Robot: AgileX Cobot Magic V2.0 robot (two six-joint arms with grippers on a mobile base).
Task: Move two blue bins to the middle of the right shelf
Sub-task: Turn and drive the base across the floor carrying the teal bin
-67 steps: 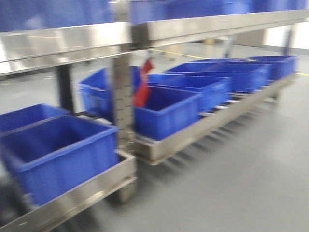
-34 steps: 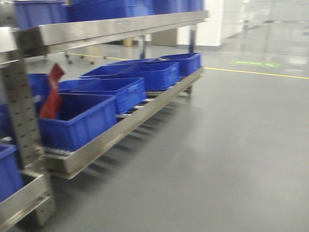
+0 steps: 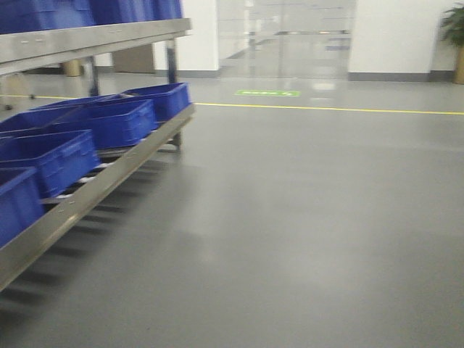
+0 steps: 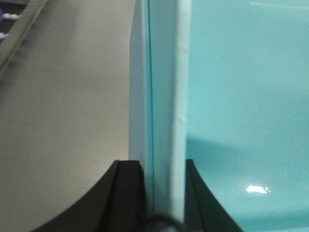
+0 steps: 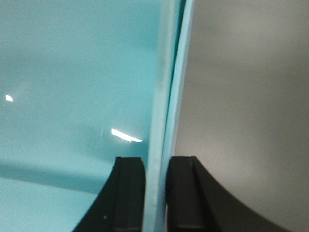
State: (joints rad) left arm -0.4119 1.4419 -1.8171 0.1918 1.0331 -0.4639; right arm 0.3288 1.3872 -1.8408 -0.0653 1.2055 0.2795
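Both grippers are clamped on the pale cyan-blue bin (image 4: 166, 87), one at each side wall. In the left wrist view the left gripper (image 4: 162, 169) has its black fingers (image 4: 128, 193) closed narrow on the upright wall, one outside and one inside, with the glossy interior to the right and grey floor (image 4: 63, 96) to the left. The right wrist view mirrors this. The right gripper (image 5: 155, 164) pinches the opposite wall, with the cyan interior (image 5: 72, 87) on its left and bare floor on its right.

At the left gripper the pinched edge shows two thin layers with a dark seam between them. I judge this may be a second bin nested in the first, but the close view does not settle it.

The bin hangs between the arms above the floor, resting on no shelf. It does not appear in the front view, which shows a steel rack (image 3: 94, 188) along the left. Dark blue bins (image 3: 116, 119) sit in a row on its low level, and more line the upper shelf (image 3: 94, 36). Open grey floor, a yellow line (image 3: 326, 109), a green floor marking (image 3: 267, 93) and a potted plant (image 3: 453, 29) fill the rest.

As a judgement, the task is in its carrying stage. The pick-up is done and the hold looks firm. No free middle bay on a right-hand shelf is in sight, so reaching that shelf, lining up with the bay and setting the load down all remain. If only one bin is held, a second trip is also left.
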